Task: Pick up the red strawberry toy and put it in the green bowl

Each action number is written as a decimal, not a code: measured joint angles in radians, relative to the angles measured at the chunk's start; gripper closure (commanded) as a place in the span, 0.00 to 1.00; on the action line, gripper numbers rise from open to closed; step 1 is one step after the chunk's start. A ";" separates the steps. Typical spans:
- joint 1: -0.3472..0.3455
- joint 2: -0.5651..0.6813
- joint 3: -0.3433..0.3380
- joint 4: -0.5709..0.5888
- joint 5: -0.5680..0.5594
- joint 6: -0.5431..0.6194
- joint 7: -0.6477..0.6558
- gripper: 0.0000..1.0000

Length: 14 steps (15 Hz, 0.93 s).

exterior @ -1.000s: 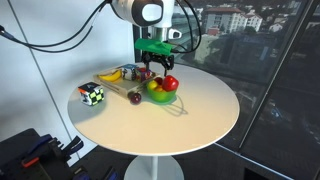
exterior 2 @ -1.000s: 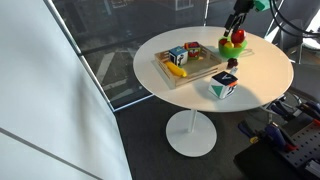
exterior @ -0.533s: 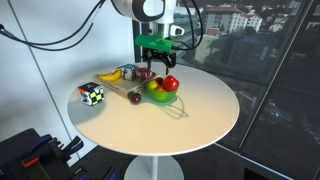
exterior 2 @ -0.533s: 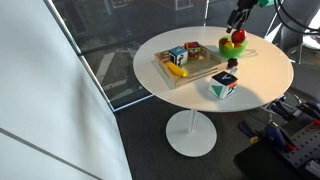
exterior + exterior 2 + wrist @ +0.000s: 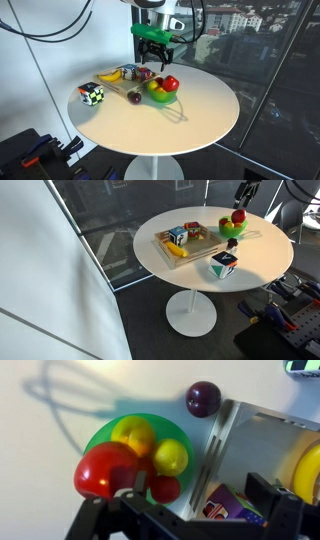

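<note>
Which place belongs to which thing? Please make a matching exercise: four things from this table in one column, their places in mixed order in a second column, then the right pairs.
Things:
1. red strawberry toy
2. dark maroon fruit
3. banana
4. chequered cube

Places:
A. on the tray
B. on the bare table, close beside the green bowl
C. near the table's edge, apart from the other things
D. inside the green bowl

Right pairs: 1-D, 2-B, 3-A, 4-C.
</note>
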 measured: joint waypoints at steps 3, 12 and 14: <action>0.002 -0.027 -0.016 -0.025 -0.027 -0.028 0.025 0.00; 0.026 -0.140 -0.039 -0.240 -0.124 0.100 0.120 0.00; 0.031 -0.155 -0.040 -0.290 -0.124 0.168 0.126 0.00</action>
